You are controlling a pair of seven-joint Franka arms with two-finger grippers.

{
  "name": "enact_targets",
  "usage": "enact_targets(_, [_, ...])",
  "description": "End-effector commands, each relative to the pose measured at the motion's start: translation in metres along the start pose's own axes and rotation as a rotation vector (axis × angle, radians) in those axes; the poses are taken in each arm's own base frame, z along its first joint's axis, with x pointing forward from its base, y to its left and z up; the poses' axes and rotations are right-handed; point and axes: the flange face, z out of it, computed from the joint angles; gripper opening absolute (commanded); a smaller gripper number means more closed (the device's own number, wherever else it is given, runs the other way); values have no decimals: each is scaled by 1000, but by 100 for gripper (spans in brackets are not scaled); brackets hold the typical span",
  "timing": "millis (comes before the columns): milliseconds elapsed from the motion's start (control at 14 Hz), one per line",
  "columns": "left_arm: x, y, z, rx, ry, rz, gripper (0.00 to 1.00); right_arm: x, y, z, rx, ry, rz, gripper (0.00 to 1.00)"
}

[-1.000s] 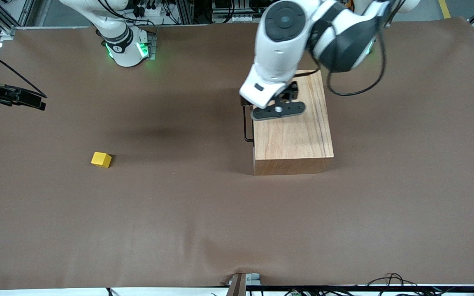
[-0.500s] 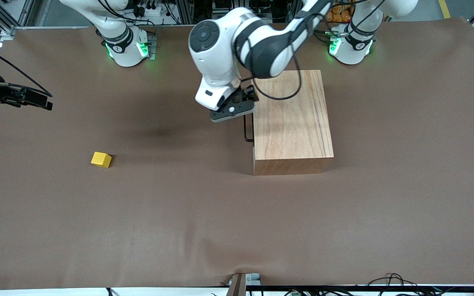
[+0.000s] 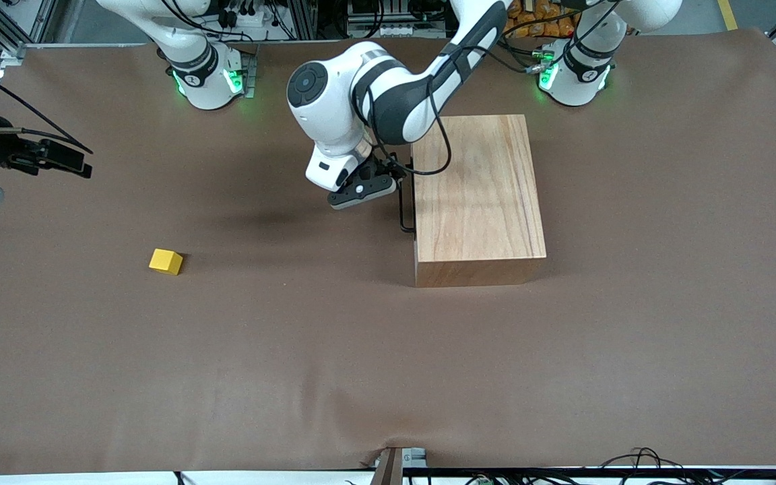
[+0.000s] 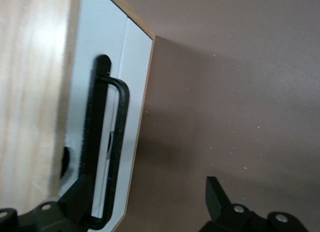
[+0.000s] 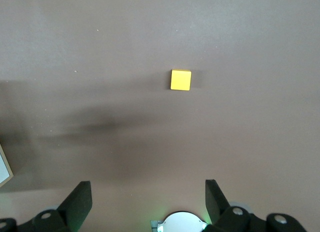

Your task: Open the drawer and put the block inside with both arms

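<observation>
Yellow block [image 3: 165,261] x1, drawer [image 4: 107,142] x1 shut; both grippers' jaws wide, empty.

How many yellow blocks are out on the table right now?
1. The yellow block lies on the brown table, toward the right arm's end, apart from the wooden box. The shut drawer could hide others.

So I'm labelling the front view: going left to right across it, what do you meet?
Right gripper, open, at the table's edge → yellow block → left gripper, open beside the drawer handle → wooden box.
</observation>
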Motion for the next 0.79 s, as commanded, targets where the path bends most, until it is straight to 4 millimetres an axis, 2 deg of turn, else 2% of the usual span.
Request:
enact_targets(0, [-11, 11, 3, 28, 68, 29, 100, -3, -19, 6, -14, -11, -21, 100])
enact_targets(143, [-12, 9, 13, 71, 66, 51, 100, -6, -33, 15, -59, -10, -24, 100])
enact_targets(357, [-18, 12, 29, 116, 64, 108, 100, -10, -53, 18, -72, -17, 5, 100])
enact_targets(714, [-21, 9, 42, 169, 36, 172, 100, -9, -42, 14, -66, -7, -50, 100])
